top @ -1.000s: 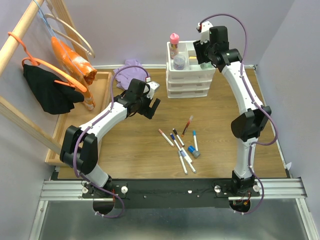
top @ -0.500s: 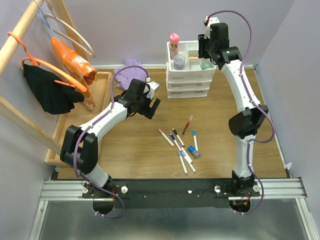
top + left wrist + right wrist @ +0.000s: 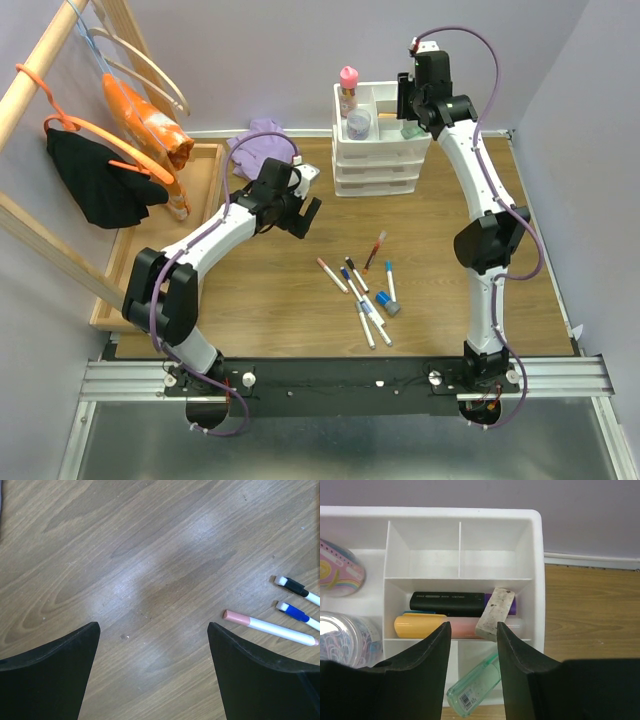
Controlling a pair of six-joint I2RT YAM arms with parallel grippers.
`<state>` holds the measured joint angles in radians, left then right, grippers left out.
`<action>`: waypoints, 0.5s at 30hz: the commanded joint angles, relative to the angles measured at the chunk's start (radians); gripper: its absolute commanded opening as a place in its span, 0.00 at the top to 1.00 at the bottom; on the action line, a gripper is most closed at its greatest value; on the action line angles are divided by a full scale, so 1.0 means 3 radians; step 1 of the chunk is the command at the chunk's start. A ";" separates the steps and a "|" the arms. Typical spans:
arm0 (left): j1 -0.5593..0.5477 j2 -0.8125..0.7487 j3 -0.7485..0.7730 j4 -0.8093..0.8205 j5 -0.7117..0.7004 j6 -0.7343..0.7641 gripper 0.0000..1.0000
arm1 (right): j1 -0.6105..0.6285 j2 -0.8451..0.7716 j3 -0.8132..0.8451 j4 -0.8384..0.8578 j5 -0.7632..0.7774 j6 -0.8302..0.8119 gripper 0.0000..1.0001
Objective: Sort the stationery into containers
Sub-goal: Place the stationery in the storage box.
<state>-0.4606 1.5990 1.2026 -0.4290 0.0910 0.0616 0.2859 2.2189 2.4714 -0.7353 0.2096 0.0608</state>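
The white drawer unit (image 3: 380,165) stands at the back with its divided top tray (image 3: 536,580). One compartment holds a black highlighter (image 3: 447,602), an orange one (image 3: 417,625) and a speckled grey block (image 3: 495,614). A mint highlighter (image 3: 475,685) lies tilted in the front compartment. The pink-capped glue bottle (image 3: 348,88) and grey jar (image 3: 359,123) sit at the tray's left. My right gripper (image 3: 473,630) hovers open and empty above the tray. Several thin markers (image 3: 365,290) lie on the table. My left gripper (image 3: 152,630) is open above bare wood, left of the pink-capped marker (image 3: 270,627).
A purple cloth (image 3: 262,145) lies left of the drawer unit. A long wooden tray (image 3: 205,190) and a rack of hangers (image 3: 110,130) line the left side. The two back tray compartments (image 3: 460,555) hold nothing. Purple walls close in the back and right.
My right gripper has shifted a little over the tray. The left arm and the markers on the table have not moved.
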 commanded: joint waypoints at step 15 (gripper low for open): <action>-0.0019 0.0162 0.0205 0.0003 0.0065 -0.0042 0.03 | -0.0089 0.0187 0.0071 -0.0014 0.0176 0.0078 0.61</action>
<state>-0.4606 1.6382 1.2396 -0.4297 0.0910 0.0582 0.2665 2.2402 2.4714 -0.7353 0.2424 0.0692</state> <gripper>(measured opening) 0.976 0.433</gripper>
